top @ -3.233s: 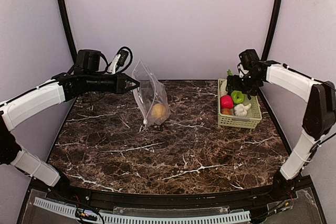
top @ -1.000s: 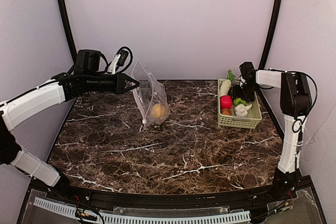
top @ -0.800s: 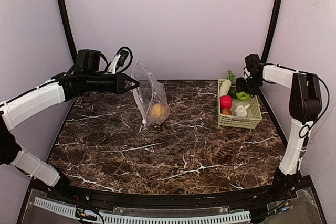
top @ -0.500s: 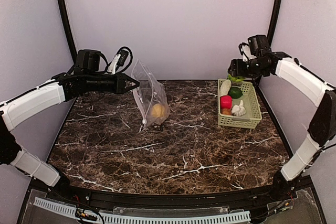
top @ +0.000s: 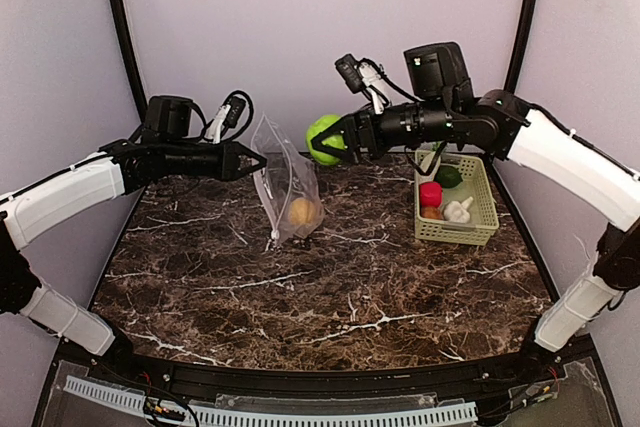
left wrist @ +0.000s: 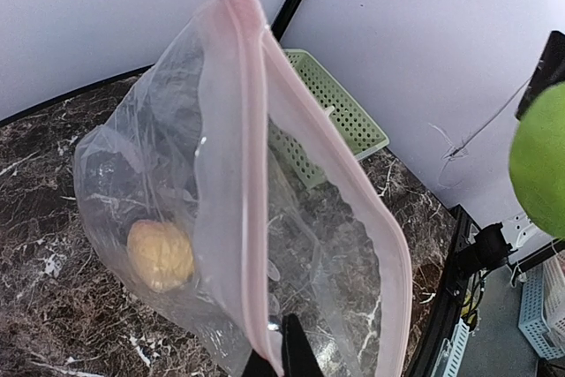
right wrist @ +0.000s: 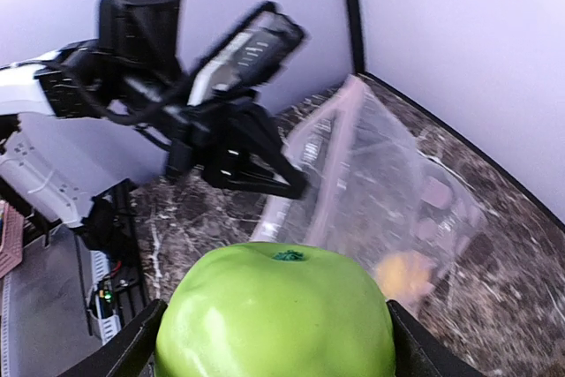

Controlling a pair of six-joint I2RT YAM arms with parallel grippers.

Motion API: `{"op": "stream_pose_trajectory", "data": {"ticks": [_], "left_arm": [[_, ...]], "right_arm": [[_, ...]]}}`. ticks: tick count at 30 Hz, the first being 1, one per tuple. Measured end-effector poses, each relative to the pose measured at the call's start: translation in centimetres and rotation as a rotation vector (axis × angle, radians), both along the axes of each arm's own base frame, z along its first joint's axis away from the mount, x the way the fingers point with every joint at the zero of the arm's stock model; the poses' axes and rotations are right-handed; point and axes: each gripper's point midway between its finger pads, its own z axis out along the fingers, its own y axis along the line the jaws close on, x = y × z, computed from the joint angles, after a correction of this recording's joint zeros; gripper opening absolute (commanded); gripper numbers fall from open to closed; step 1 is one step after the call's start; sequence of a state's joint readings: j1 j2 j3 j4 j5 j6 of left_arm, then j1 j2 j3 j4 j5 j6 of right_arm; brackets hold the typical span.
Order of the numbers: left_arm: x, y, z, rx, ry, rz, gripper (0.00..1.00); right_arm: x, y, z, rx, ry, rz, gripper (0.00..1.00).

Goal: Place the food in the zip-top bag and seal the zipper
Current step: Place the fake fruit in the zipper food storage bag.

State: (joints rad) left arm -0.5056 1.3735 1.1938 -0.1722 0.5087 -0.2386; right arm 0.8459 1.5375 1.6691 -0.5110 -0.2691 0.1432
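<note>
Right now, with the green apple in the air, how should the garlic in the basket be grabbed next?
Probably grip the garlic across its round bulb, coming straight down from above: the basket walls block the sides, and the red apple sits close beside it.

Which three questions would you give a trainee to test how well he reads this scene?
1. True or false: the right end effector holds the green apple in the air, close to the zip-top bag.
2. What is inside the bag? A) a banana B) an orange C) nothing
3. Fill in: the red apple lies in the pale green ___.

Key:
1. True
2. B
3. basket
</note>
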Motion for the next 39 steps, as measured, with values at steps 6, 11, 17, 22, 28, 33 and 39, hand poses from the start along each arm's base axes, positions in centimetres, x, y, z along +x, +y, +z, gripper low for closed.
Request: {"op": "stream_pose_trajectory", "data": {"ticks": [6, 11, 17, 22, 28, 33, 39], "left_arm": [[-0.2, 0.0, 0.3, -0.006, -0.005, -0.007, 0.01], [-0.4, 0.0, 0.8, -0.017, -0.021, -0.01, 0.01], [-0.5, -0.1, 1.0, -0.024, -0.026, -0.017, 0.01], [-0.5, -0.1, 1.1, -0.026, -0.026, -0.022, 0.01], [-0.5, -0.1, 1.1, -0.026, -0.026, -0.021, 0.01], [-0.5, -0.1, 1.1, -0.026, -0.027, -0.02, 0.01], [-0.5, -0.1, 1.1, -0.026, -0.027, -0.02, 0.01]], "right_arm": [[-4.4, 6.3, 0.5, 0.077, -0.022, 0.242, 0.66], [-4.5, 9.3, -1.7, 0.074, 0.02, 0.321, 0.67], [-3.5, 11.5, -3.2, 0.061, 0.07, 0.334, 0.65], [-1.1, 11.7, -4.3, 0.002, 0.089, 0.212, 0.64], [1.2, 10.3, -5.7, -0.083, 0.098, 0.053, 0.64], [2.6, 9.2, -6.8, -0.155, 0.092, -0.047, 0.64], [4.0, 8.3, -8.4, -0.238, 0.081, -0.134, 0.67]]}}
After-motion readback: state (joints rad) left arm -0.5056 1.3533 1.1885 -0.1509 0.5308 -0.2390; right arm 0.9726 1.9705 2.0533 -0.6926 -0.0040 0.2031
